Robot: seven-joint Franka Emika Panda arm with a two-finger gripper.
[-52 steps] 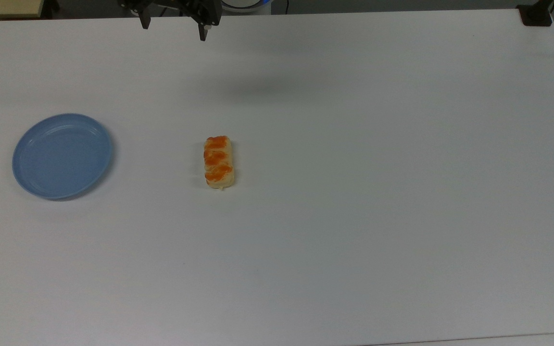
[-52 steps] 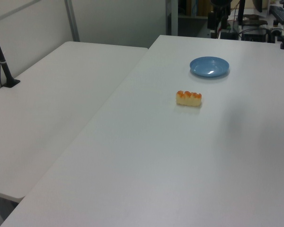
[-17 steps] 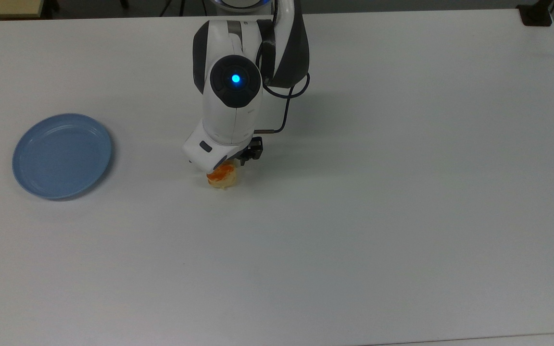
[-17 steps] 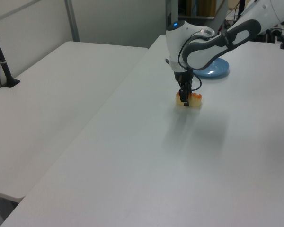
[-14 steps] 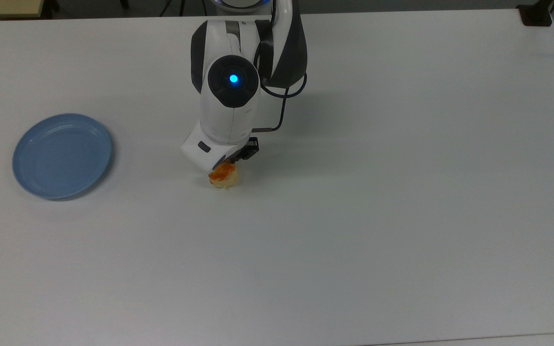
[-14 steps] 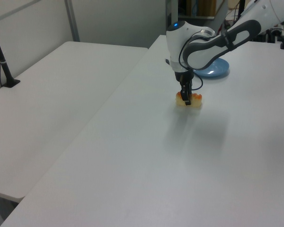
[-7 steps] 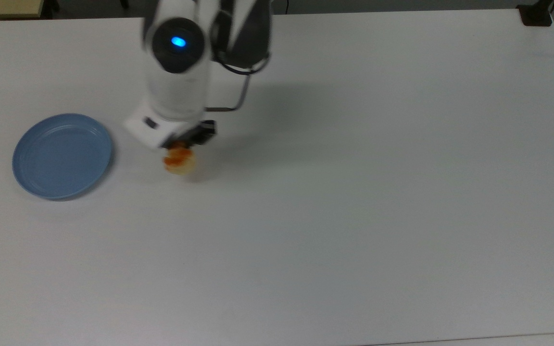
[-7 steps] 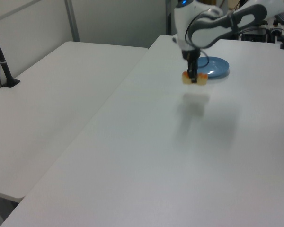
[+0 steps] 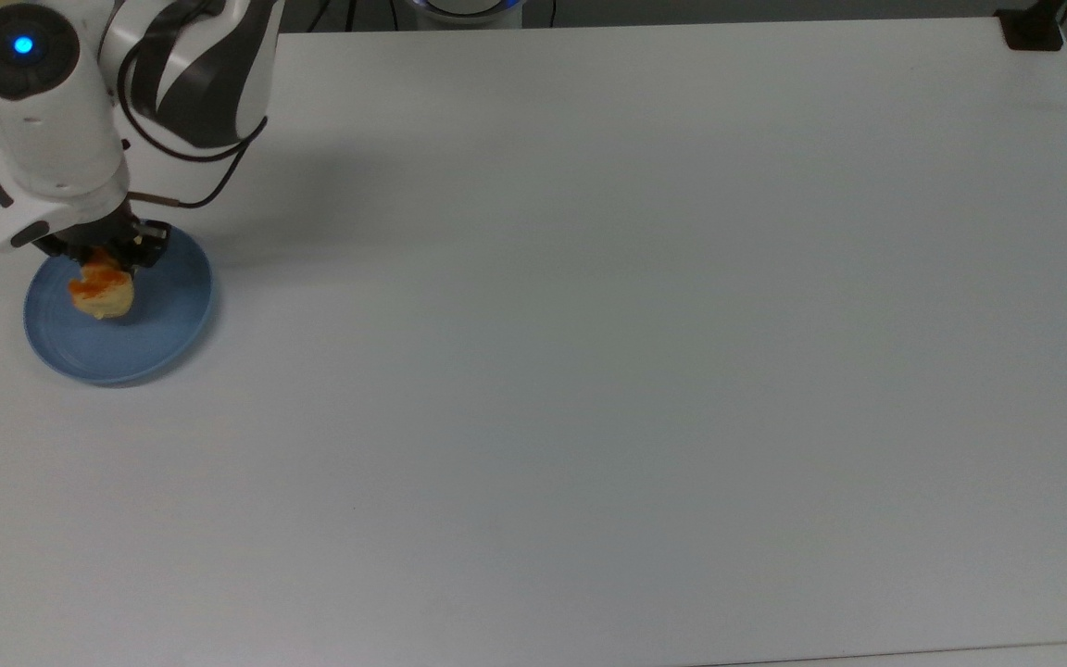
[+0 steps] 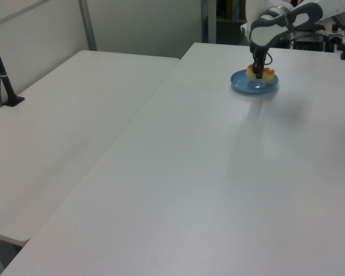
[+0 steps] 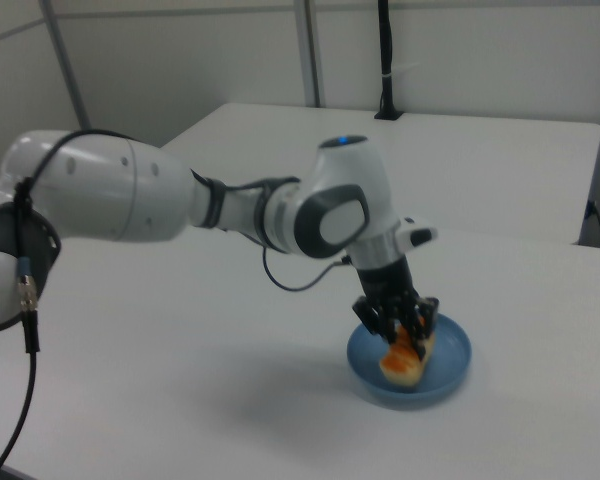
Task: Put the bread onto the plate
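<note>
The claw (image 11: 398,322) is closed on the bread (image 11: 406,356) and holds it over the plate (image 11: 453,362), low inside the rim. I judge this the placing step: next the claw must lower, open and rise away. Whether the bread already touches the plate is hard to see; the claw hides its middle.

I was working in a lab: plain white rectangular tables (image 10: 75,115) stood pushed together, grey partition walls (image 10: 138,23) behind them, cabled equipment (image 10: 310,37) beyond.
</note>
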